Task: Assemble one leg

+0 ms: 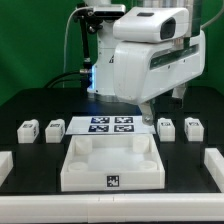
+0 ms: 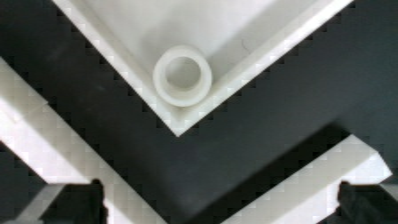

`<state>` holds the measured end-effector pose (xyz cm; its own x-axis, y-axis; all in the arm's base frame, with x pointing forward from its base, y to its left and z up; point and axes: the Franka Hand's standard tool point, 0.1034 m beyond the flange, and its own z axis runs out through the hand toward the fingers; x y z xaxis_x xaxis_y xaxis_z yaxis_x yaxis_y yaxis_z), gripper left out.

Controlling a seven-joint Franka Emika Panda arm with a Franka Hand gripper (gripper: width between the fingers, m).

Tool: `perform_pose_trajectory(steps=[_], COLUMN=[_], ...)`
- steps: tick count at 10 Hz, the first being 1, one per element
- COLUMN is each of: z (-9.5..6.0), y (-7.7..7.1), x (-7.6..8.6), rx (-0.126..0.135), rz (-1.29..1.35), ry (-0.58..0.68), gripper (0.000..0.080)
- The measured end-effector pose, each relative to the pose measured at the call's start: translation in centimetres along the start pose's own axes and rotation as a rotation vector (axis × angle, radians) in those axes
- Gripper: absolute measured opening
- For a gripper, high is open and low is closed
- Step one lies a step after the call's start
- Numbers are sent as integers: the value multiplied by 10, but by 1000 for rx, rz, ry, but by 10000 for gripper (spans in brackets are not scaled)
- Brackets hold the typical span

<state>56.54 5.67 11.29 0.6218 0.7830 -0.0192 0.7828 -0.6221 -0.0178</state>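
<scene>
Several legs stand in a row on the black table: two at the exterior view's left (image 1: 28, 127) (image 1: 53, 127) and two at its right (image 1: 166, 127) (image 1: 192, 127), each a small white peg with a tag. The large white tray-like part (image 1: 110, 172) lies in front of them. My gripper (image 1: 147, 118) hangs low over the front right corner of the tray, with both fingers in view. In the wrist view the gripper (image 2: 217, 205) is open and empty, its fingertips (image 2: 71, 200) wide apart above a tray corner (image 2: 107, 60) with a round socket (image 2: 183, 75). No leg shows there.
The marker board (image 1: 110, 125) lies behind the tray between the two pairs of legs. Two more white parts sit at the table's far left (image 1: 5, 160) and far right (image 1: 213, 160). The arm's base and cables stand at the back.
</scene>
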Motion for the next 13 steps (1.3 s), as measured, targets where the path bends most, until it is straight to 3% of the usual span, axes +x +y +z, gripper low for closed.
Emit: perform_pose_trajectory(steps=[13], z=[2], y=[0], x=[-2], rx=[1], rz=[-53], ry=[-2], gripper=[650])
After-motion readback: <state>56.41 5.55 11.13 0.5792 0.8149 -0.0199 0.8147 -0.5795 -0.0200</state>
